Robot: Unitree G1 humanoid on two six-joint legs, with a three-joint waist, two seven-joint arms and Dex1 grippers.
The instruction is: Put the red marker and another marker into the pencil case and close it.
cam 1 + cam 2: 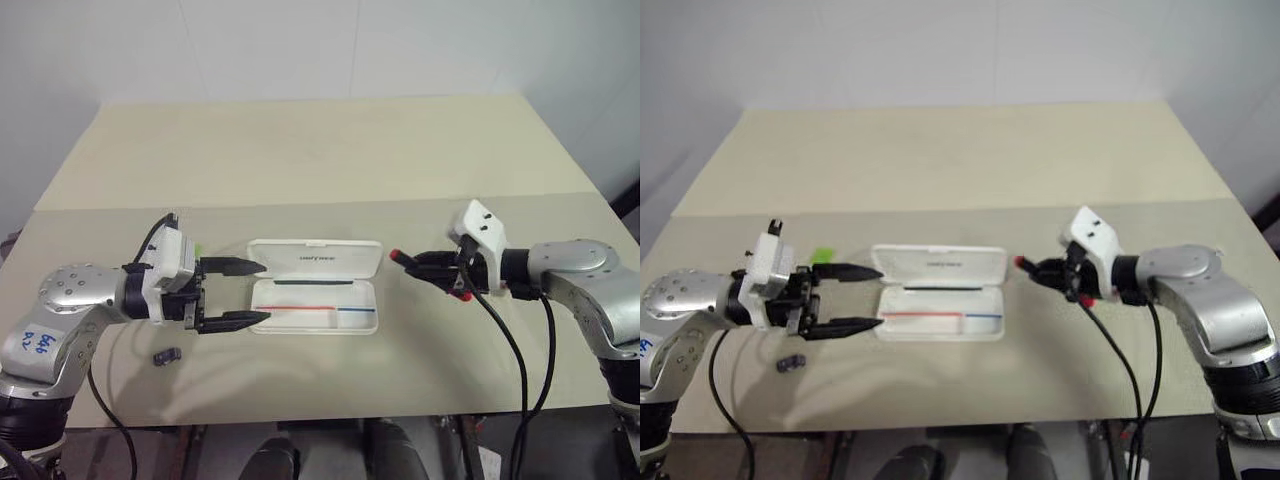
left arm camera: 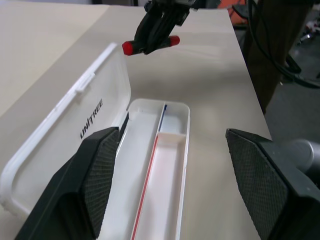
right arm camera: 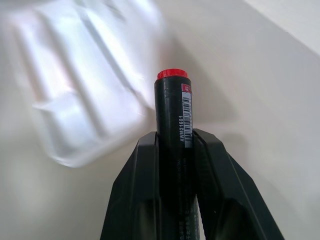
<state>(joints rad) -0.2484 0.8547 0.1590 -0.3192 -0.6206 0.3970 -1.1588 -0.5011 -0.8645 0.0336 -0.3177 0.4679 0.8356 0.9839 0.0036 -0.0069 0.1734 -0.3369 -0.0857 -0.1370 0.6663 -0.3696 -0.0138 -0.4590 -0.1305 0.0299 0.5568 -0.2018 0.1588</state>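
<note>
Red marker [image 3: 173,120] clamped in right end effector [image 1: 420,265] above table, left end effector [image 1: 232,294] apart beside pencil case [image 1: 315,287]

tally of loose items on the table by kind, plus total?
Markers: 1, the red marker in the right gripper
Small green piece: 1, behind the left gripper
Pencil case: 1, open
Small dark piece: 1
Total: 4

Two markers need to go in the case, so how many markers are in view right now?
1. The red marker is clamped in the right end effector, off the table beside the open pencil case. The small green piece lies behind the left end effector, mostly hidden.
</note>
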